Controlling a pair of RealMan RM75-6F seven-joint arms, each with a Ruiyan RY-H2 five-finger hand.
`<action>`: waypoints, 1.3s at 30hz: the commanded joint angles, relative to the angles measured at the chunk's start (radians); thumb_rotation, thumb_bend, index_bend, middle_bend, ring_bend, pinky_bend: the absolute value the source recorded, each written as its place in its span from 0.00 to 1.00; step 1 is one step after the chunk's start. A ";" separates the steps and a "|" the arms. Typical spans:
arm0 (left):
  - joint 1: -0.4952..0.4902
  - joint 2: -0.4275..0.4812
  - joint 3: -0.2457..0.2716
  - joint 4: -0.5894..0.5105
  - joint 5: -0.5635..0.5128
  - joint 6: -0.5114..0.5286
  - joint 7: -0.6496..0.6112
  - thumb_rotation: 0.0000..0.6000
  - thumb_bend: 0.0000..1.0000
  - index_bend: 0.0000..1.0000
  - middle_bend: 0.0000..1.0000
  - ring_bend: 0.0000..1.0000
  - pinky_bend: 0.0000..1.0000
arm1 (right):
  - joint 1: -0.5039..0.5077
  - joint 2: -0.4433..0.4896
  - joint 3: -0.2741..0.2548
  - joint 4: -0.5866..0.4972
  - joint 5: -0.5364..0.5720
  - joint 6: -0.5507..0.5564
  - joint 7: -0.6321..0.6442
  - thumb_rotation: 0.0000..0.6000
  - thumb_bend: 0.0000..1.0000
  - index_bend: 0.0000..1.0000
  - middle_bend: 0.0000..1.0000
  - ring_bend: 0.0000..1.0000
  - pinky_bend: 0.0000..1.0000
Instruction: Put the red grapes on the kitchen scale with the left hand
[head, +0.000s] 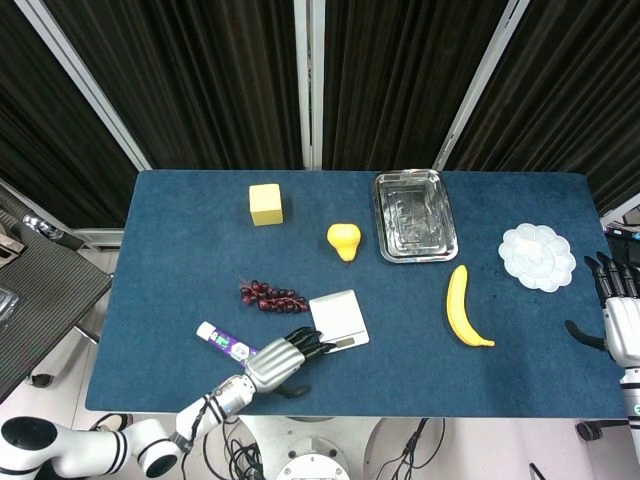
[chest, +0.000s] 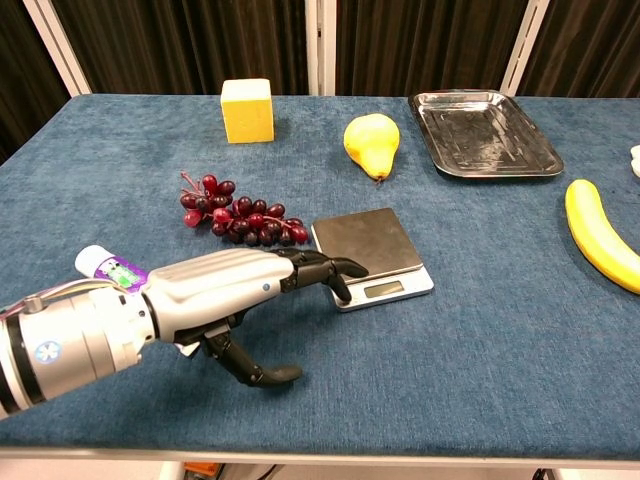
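The reach is judged barely begun: nothing is held by the left hand (chest: 215, 295), its fingers spread apart, while the red grapes (chest: 238, 217) lie behind the hand beside the kitchen scale (chest: 370, 256), so a move to the grapes is needed next.

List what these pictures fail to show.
- Scale display: too small to read in both views.
- Tube: its lower part hidden behind the left hand in the chest view.
- Right hand: cut off by the head view's right edge.
- White palette: cropped by the chest view's right edge.
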 joint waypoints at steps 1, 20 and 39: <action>-0.002 -0.004 0.001 0.007 -0.005 -0.001 -0.003 1.00 0.32 0.05 0.15 0.00 0.02 | 0.000 -0.001 -0.001 0.000 -0.001 -0.001 0.000 1.00 0.12 0.00 0.00 0.00 0.00; 0.000 0.001 0.018 0.011 -0.026 0.009 -0.002 1.00 0.32 0.05 0.15 0.00 0.02 | 0.000 -0.005 -0.002 0.000 -0.001 -0.005 -0.008 1.00 0.13 0.00 0.00 0.00 0.00; -0.011 -0.007 0.025 0.013 -0.039 -0.010 0.010 1.00 0.32 0.05 0.16 0.00 0.02 | 0.000 -0.016 -0.002 0.017 0.009 -0.017 -0.002 1.00 0.13 0.00 0.00 0.00 0.00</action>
